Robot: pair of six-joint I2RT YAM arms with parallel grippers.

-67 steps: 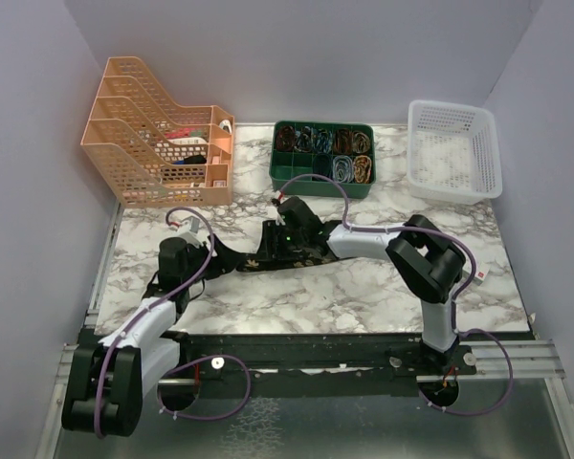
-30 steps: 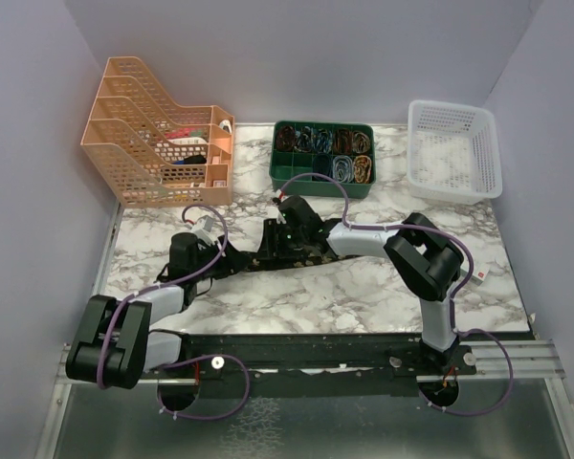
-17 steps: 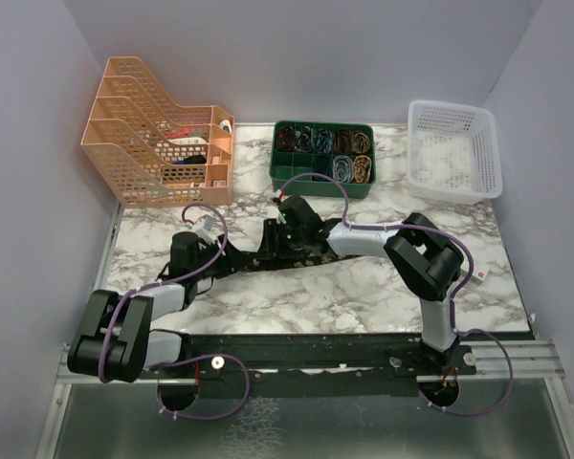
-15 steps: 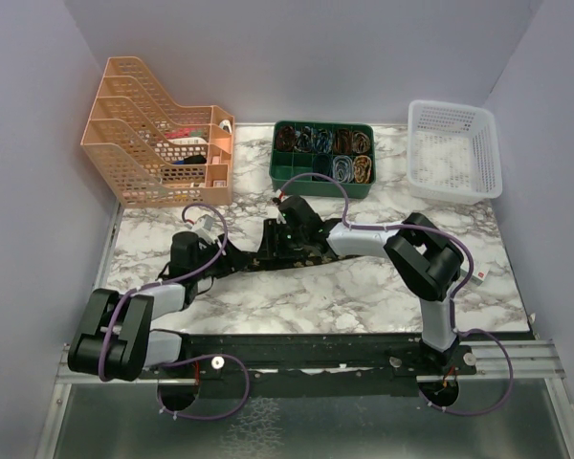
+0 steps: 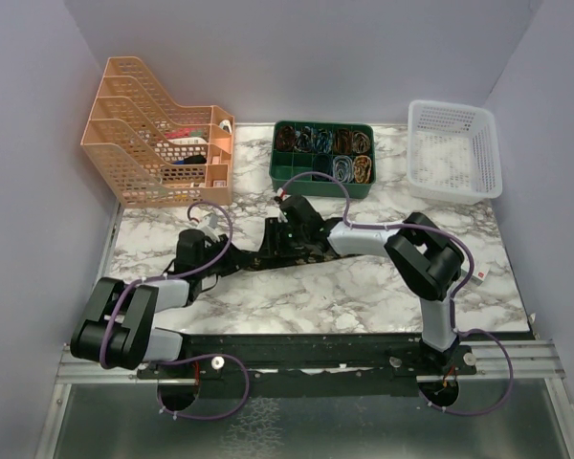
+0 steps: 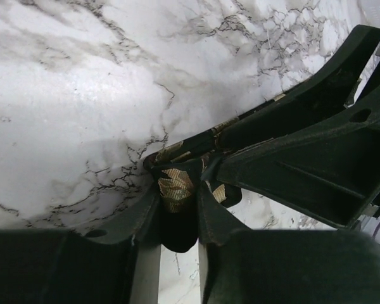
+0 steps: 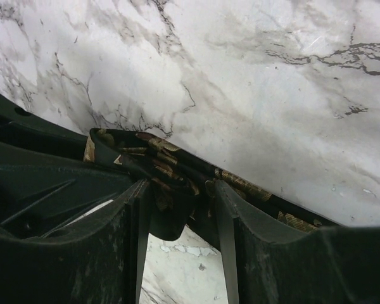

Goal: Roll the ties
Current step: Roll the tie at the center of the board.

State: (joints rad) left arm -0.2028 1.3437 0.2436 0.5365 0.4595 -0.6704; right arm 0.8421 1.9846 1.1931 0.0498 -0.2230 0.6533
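A black tie [image 5: 247,260] with tan-gold flecks lies across the middle of the marble table [image 5: 364,287], running on to the right past my two grippers. My left gripper [image 5: 209,260] sits low at the tie's left end. In the left wrist view the fingers of that gripper [image 6: 178,190] pinch a fold of the tie [image 6: 175,180]. My right gripper [image 5: 279,239] is down just right of the left one. In the right wrist view this gripper [image 7: 180,190] has bunched, folded fabric of the tie [image 7: 153,152] between its parted fingers.
At the back left stands an orange mesh file rack [image 5: 163,134]. A green compartment tray [image 5: 322,158] with small items is at the back middle. A white basket [image 5: 454,148] sits at the back right. Purple cables run along both arms.
My left arm has swung forward and a little to the right, and its jaws have closed onto the tie's end. The right arm and its gripper look unchanged.
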